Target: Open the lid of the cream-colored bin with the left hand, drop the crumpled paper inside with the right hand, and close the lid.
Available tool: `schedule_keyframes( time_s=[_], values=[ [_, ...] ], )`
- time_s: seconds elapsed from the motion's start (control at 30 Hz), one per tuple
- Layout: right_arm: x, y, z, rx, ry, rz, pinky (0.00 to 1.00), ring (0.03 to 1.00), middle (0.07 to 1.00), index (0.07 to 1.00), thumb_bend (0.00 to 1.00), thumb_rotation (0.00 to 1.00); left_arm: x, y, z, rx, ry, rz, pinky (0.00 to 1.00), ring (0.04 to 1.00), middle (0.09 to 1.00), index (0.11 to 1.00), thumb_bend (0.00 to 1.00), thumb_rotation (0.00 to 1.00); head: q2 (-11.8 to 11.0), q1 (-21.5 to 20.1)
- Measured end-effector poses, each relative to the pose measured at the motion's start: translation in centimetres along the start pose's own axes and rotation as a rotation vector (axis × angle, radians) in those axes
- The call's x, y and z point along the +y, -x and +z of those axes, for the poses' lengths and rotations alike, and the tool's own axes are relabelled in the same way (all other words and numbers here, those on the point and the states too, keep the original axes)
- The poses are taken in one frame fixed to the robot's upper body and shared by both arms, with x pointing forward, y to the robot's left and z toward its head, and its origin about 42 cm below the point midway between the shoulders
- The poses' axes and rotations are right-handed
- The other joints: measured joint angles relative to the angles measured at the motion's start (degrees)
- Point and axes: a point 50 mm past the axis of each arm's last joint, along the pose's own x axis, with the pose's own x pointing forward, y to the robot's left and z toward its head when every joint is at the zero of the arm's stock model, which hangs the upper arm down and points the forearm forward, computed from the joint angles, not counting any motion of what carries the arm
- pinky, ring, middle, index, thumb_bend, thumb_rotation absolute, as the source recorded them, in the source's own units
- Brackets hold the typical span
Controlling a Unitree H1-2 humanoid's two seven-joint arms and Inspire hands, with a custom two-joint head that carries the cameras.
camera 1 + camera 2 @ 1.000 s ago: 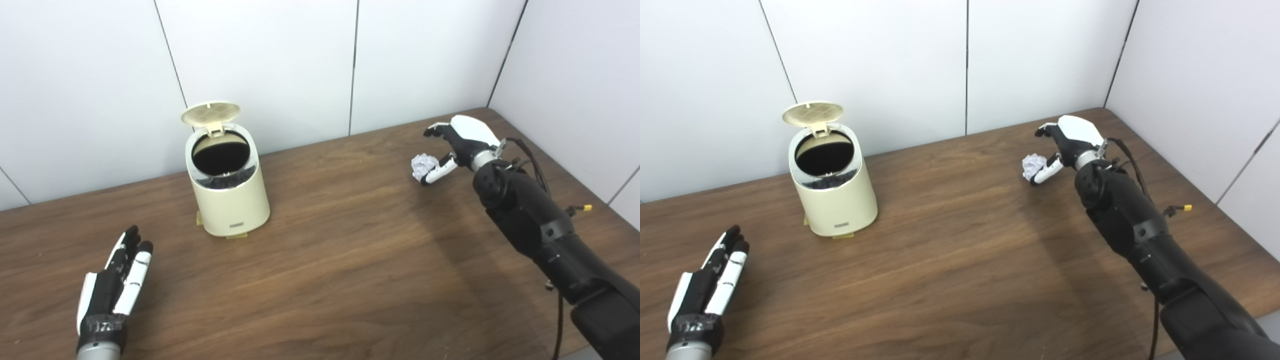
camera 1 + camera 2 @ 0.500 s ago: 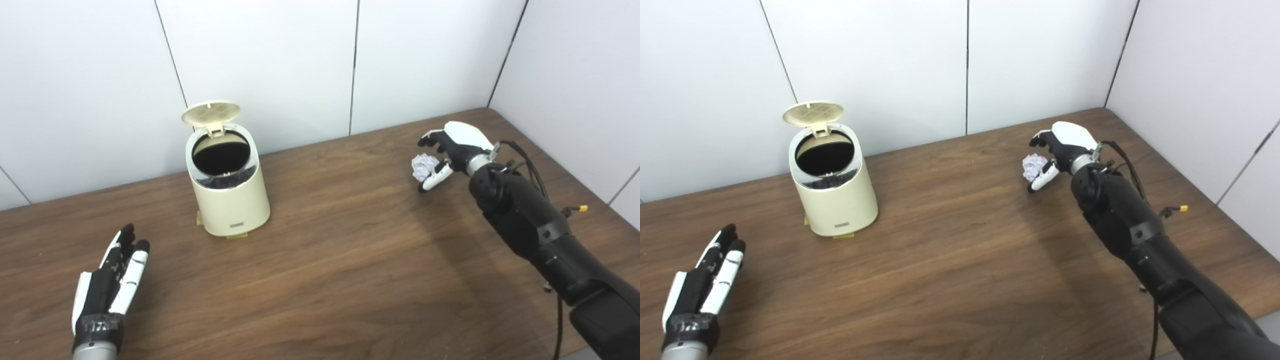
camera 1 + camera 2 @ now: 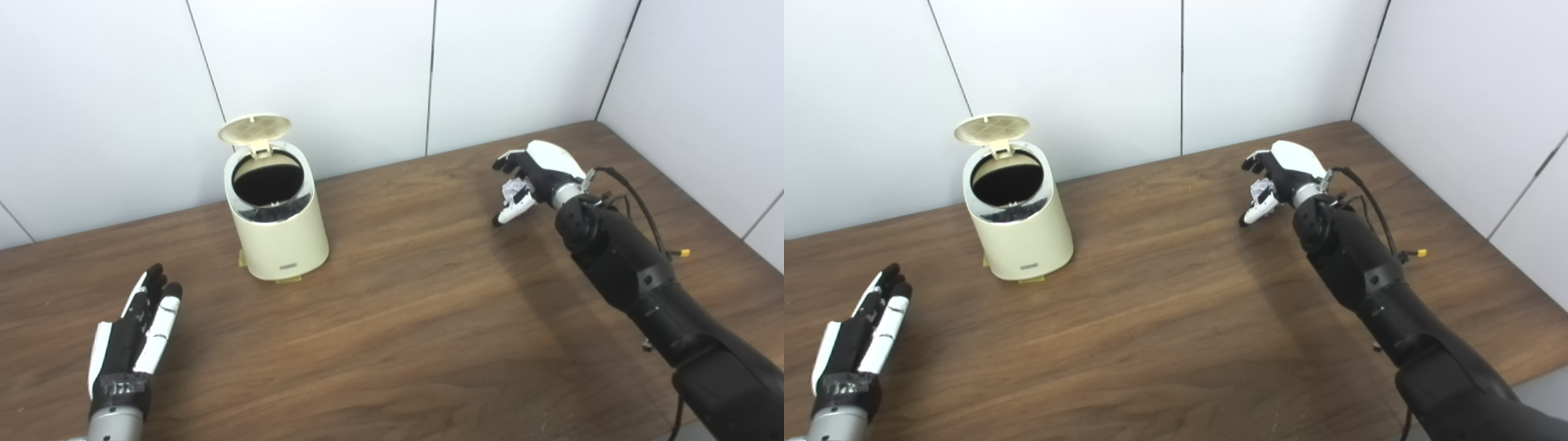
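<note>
Bin (image 3: 277, 223) sits on the table (image 3: 398, 318) with its lid (image 3: 255, 128) flipped up. My right hand (image 3: 531, 177) is curled around the paper ball (image 3: 511, 188), far right of it. Left hand (image 3: 136, 334) hovers above the table, fingers spread, holding nothing.

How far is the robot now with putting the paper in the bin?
Done: the lid of the cream-colored bin stands open. In hand: the right hand is curled around the crumpled paper, far from the bin. The left hand waits open. Left: carry, drop, close the lid.
</note>
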Motion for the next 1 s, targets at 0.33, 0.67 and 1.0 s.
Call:
schedule_keyframes(
  time_s=[0.33,0.67,1.0],
  values=[
    [0.1,0.09,-0.29,0.009,-0.037,0.013,0.57,0.634,0.698,0.724,0.86,0.06,0.3,0.07,-0.02,0.0,-0.002,0.009,0.97,0.956,0.954,0.988,0.6,0.74,0.53,0.53],
    [-0.28,0.16,-0.53,0.027,-0.035,0.048,0.59,0.638,0.7,0.705,0.84,0.04,0.63,0.12,0.08,-0.005,0.002,0.021,0.95,0.958,0.956,0.986,0.6,0.76,0.79,0.53],
    [-0.74,0.3,-0.81,0.02,-0.012,0.063,0.57,0.623,0.682,0.699,0.83,0.05,0.53,0.11,0.05,-0.004,-0.001,0.019,0.98,0.97,0.959,0.986,0.61,0.76,0.35,0.44]
  ],
)
